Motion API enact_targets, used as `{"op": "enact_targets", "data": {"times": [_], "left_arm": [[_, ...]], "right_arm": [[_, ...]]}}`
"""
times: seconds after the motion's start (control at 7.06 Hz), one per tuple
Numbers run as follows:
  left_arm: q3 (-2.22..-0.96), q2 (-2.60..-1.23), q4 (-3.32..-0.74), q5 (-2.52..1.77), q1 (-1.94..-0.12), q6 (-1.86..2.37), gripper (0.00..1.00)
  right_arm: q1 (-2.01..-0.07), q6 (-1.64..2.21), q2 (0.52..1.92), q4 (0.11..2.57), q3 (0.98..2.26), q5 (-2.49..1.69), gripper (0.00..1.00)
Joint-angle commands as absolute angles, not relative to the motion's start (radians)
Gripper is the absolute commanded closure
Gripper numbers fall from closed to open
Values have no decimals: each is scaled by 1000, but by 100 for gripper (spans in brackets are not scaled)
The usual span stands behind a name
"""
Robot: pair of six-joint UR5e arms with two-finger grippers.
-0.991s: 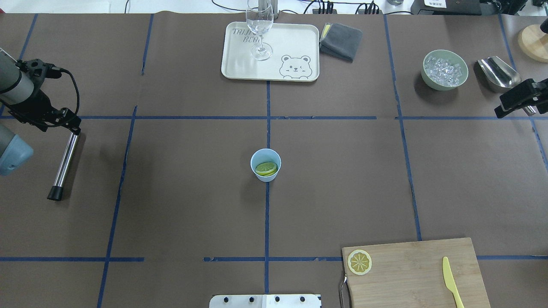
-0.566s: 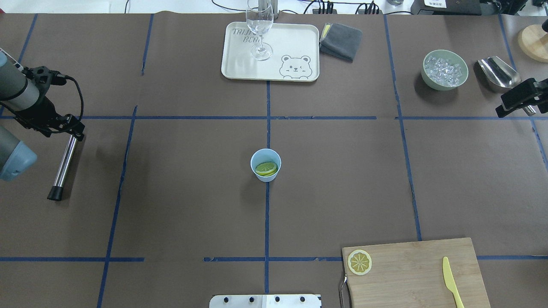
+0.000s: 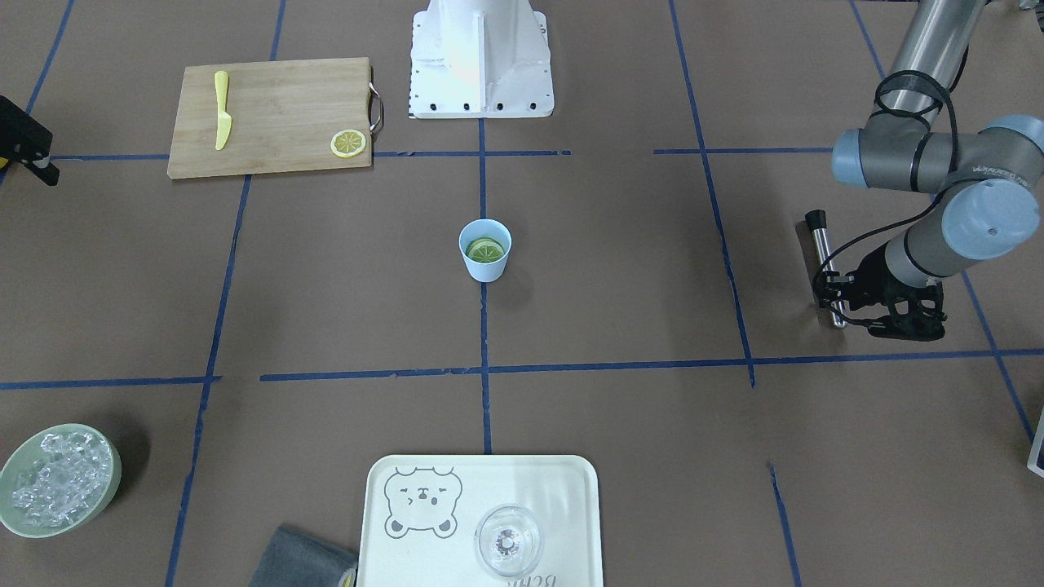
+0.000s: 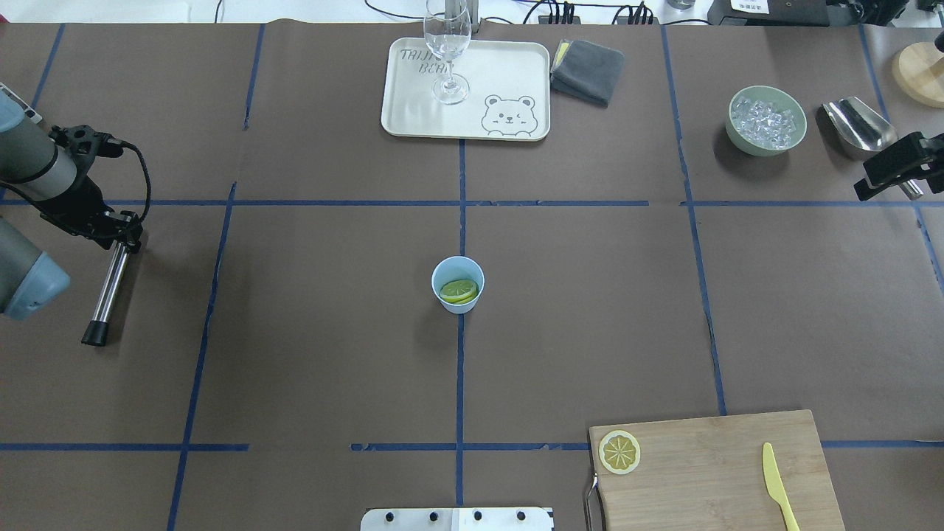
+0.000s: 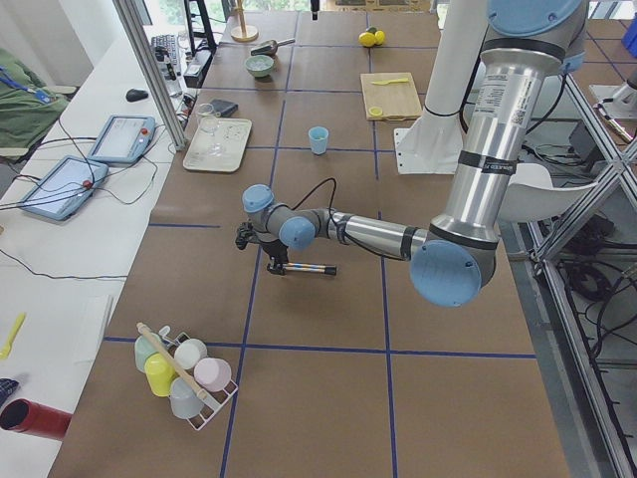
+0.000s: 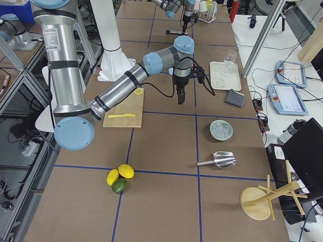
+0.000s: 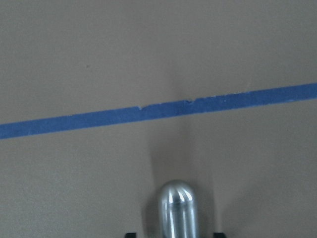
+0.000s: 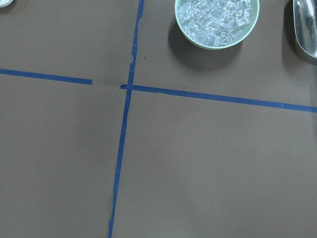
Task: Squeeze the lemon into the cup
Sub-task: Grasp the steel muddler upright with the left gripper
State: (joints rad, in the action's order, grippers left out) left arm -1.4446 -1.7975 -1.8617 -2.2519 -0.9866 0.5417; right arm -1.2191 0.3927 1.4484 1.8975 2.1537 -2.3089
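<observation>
The light-blue cup [image 4: 459, 307] stands at the table's middle, also in the front view [image 3: 485, 272]. A yellow-green lemon piece [image 4: 458, 290] lies inside it. A second lemon slice [image 4: 619, 452] with a pale spoked face lies on the cutting board [image 4: 708, 472]. My left gripper [image 4: 124, 237] is at the far left, open, its fingers on either side of the top end of a metal rod [image 4: 109, 287] that lies on the table. My right gripper [image 4: 885, 173] hangs at the far right edge; its fingers do not show clearly.
A yellow knife [image 4: 776, 487] lies on the board. A tray [image 4: 516, 74] with a clear glass [image 4: 448, 44] and a grey cloth [image 4: 588, 70] are at the back. A green ice bowl [image 4: 767, 122] and metal scoop [image 4: 855, 127] are near my right gripper.
My left gripper has shifted a little right and toward the rod's top end. The right gripper has not moved. The cup and lemon pieces have not moved.
</observation>
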Motion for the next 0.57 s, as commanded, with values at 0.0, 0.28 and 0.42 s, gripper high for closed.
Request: {"op": "enact_targets", "data": {"times": [0.0,0.28,0.42], "left_arm": [[-1451,-1796,-1861,-2252,-986,545,100],[-1568,-1793,-1849,-2196,-1000,549,100],[-1697,-1792,-1783,-2148,-1003,549,100]], "right_arm": [[-1220,393,1448,1898,2154,-2312,0],[-1235,393,1450,1898,2154,-2313,0],[-1242,391,1451,1898,2154,-2313,0]]}}
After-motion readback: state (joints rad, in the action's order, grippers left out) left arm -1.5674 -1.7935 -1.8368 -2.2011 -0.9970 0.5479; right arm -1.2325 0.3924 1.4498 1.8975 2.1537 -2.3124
